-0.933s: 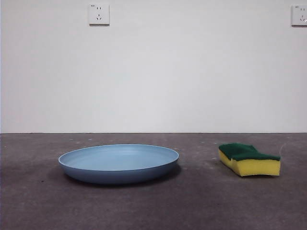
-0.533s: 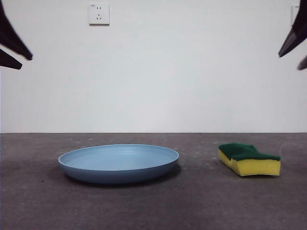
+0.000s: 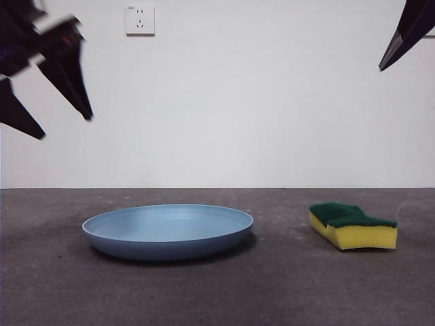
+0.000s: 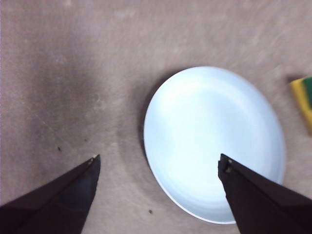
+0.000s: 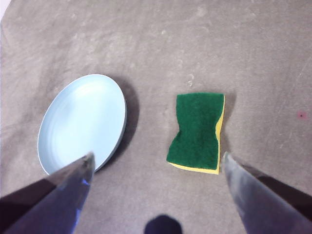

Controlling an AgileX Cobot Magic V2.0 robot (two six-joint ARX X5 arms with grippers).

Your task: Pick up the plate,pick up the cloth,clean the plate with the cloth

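I see the plate [image 3: 168, 231] lying flat on the grey table [image 3: 272, 292], left of centre in the front view, nothing in it. The sponge [image 3: 353, 226] lies on the table to its right, well apart from it, green side up and yellow body below. From the left wrist camera the plate [image 4: 214, 141] fills the middle of the picture, with a sliver of the sponge [image 4: 304, 100] at the edge beyond it. My left gripper [image 3: 58, 122] hangs high over the table near the plate's left side, jaws spread wide and gripping nothing; it looks blurred in the front view. My right gripper [image 5: 158, 161] is also high, over the sponge [image 5: 197, 132], jaws wide apart and empty, with the plate [image 5: 83, 123] off to one side. In the front view only one dark tip shows at the top right corner. Behind the table stands a white wall with a socket [image 3: 140, 20].
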